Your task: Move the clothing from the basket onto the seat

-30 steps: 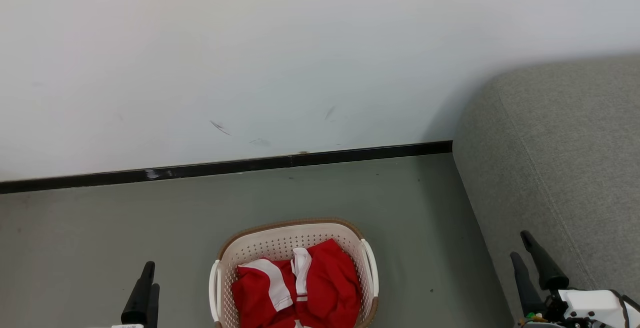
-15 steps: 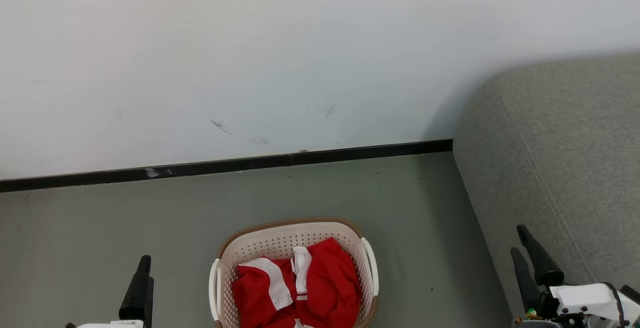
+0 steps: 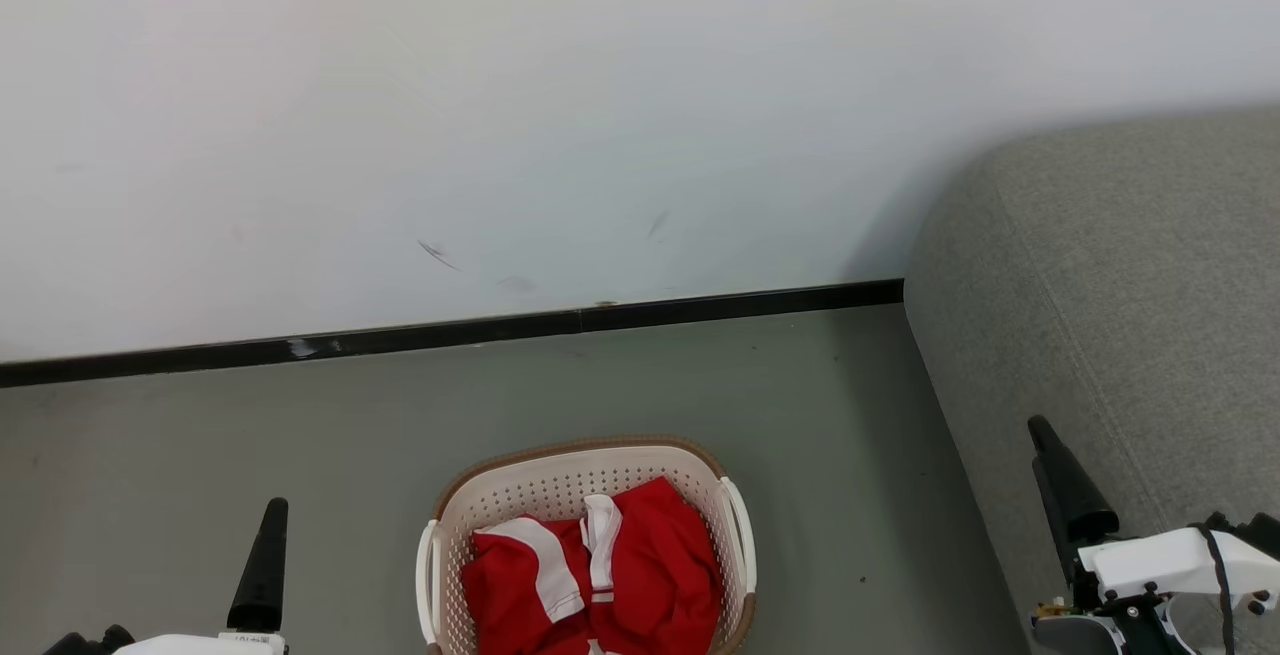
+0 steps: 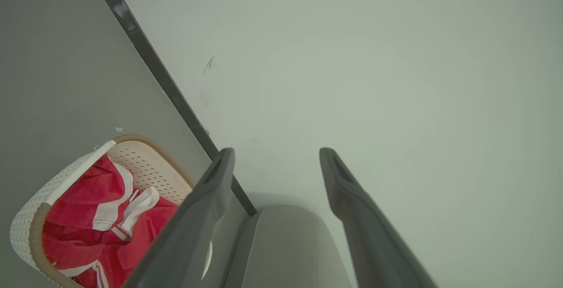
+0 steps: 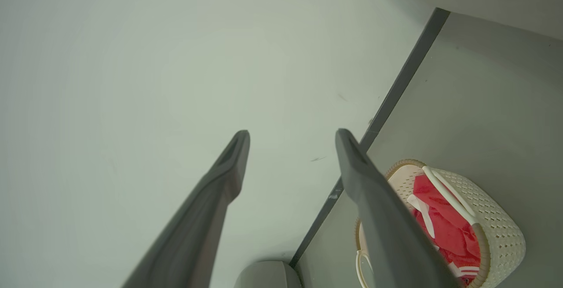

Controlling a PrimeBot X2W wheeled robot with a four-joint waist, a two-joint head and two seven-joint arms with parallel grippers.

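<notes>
Low at the head view's centre, the basket (image 3: 560, 490) sits on the grey floor (image 3: 300, 435), a crumpled red-and-white garment (image 3: 650, 565) inside it. The seat (image 3: 1130, 285) fills the right side. The left gripper (image 4: 277, 154) and right gripper (image 5: 294, 135) both have their fingers apart, clear of the basket.

Plain white wall (image 3: 600, 85) across the upper half of the head view, matte, evenly lit, no hard highlights. A few dark scuff marks (image 3: 437, 254) low on it, just above the black baseboard (image 3: 450, 333). The baseboard has a whitish chip (image 3: 303, 346) toward the left and a joint near the middle. The floor (image 3: 200, 435) is smooth grey-green with a few small dark specks. Grey fabric sofa (image 3: 1120, 285) on the right, rounded corner, baseboard ends at its edge. Soft shadow on wall and floor beside it.
</notes>
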